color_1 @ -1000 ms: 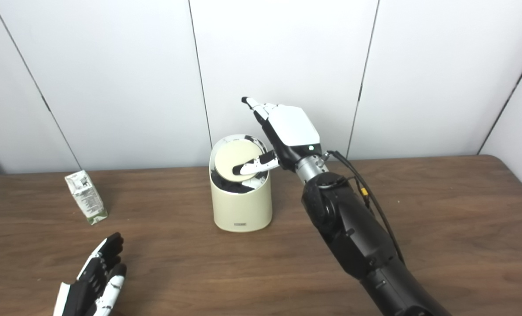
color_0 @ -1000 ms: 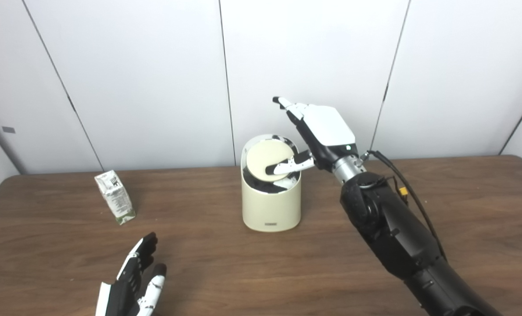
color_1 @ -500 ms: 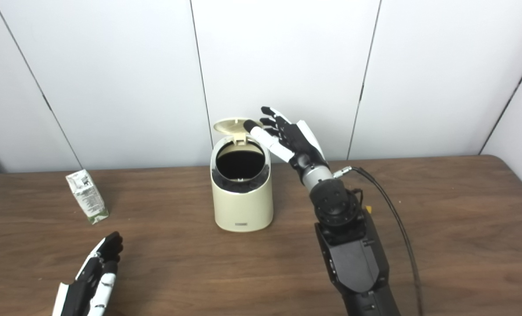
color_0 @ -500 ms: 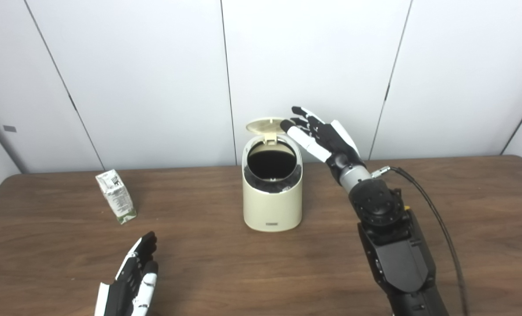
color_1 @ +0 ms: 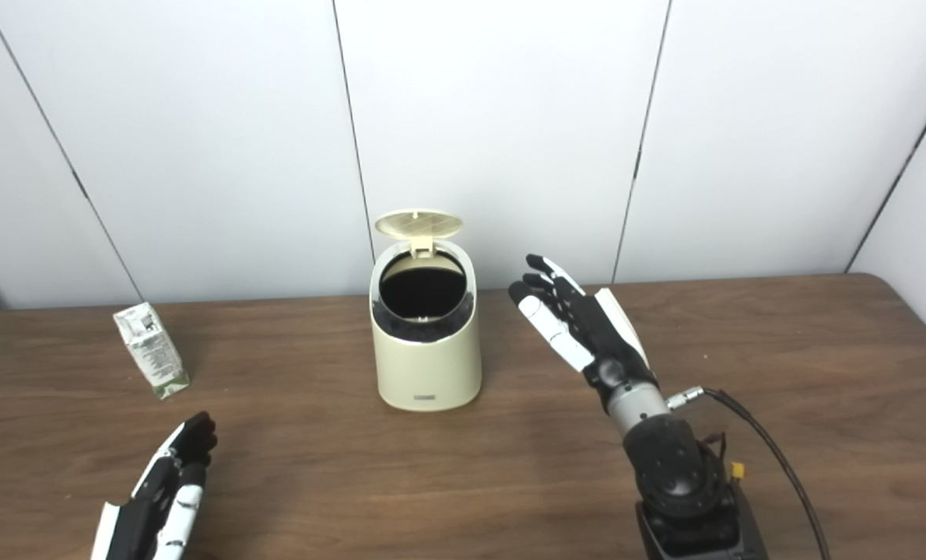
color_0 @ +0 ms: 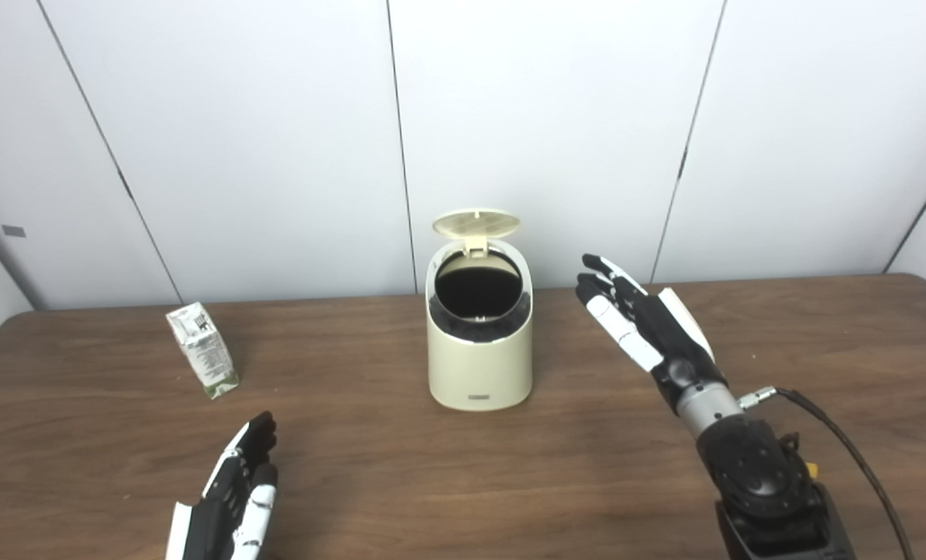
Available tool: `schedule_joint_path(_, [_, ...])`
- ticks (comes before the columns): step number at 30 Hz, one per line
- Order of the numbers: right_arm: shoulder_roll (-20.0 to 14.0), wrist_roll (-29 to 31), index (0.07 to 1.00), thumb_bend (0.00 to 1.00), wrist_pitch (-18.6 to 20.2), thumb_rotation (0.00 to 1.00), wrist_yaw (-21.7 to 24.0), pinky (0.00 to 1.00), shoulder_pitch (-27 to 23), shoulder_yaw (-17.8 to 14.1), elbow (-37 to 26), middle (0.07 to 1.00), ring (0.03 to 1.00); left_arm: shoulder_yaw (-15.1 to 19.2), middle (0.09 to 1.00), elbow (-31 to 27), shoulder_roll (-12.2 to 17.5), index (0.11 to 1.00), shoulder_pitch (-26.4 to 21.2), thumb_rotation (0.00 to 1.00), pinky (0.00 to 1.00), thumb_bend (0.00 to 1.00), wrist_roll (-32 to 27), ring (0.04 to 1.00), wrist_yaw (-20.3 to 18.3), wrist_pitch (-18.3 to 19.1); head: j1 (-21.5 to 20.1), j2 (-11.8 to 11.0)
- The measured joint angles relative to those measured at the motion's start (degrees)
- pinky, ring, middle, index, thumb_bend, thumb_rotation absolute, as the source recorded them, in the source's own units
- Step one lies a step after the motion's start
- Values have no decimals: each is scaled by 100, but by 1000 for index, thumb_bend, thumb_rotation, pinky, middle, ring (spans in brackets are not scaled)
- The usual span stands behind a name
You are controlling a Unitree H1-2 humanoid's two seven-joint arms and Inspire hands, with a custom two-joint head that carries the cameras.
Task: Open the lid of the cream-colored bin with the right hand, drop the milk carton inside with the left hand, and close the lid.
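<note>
Now the desk [color_0: 665, 482] carries, from largest down: the bin [color_0: 478, 365] at centre, then the milk carton [color_0: 202, 350] well apart on its left, standing slightly tilted.

Bin: lid [color_0: 476, 223] stands up at the back, hinged, mouth dark and clear. Judged: opening step done.

Right robot hand [color_0: 638, 323] hovers beside the bin on its right, fingers spread, holding nothing, touching neither lid nor bin.

Left robot hand [color_0: 233, 498] low at the near edge, fingers straight and close together but empty, near the carton yet not touching it.

Step in hand, judged: fetching the carton. Next move calls for the left robot hand to reach forward to the carton, grip its sides, lift, carry over the open mouth. Lid must stay up unaided.
</note>
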Motion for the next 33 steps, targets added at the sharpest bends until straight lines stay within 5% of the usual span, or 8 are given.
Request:
schedule_joint_path(10, [175,290,931,620,-735,997,-279,858,1246,-133,-295,916,894,59,898,-5,7,919,8,592,907,414,-71,897,8,29,-18,53])
schedule_joint_path(16, [407,513,941,613,-1350,977,-499,818,1693,-190,-233,921,892,128,895,-5,20,919,2,365,873,415,-40,883,63,42,53,79])
schedule_joint_path(25, [478,1339,948,530,-2125,877,-547,927,2166,-491,67,930,938,409,859,-63,40,876,-66,72,763,773,445,829,390,56,931,70])
schedule_joint_path(33, [397,1877,973,548,-2708,827,-488,992,2208,-666,447,969,971,871,876,-236,265,879,-570,0,811,927,851,840,742,394,1722,-52])
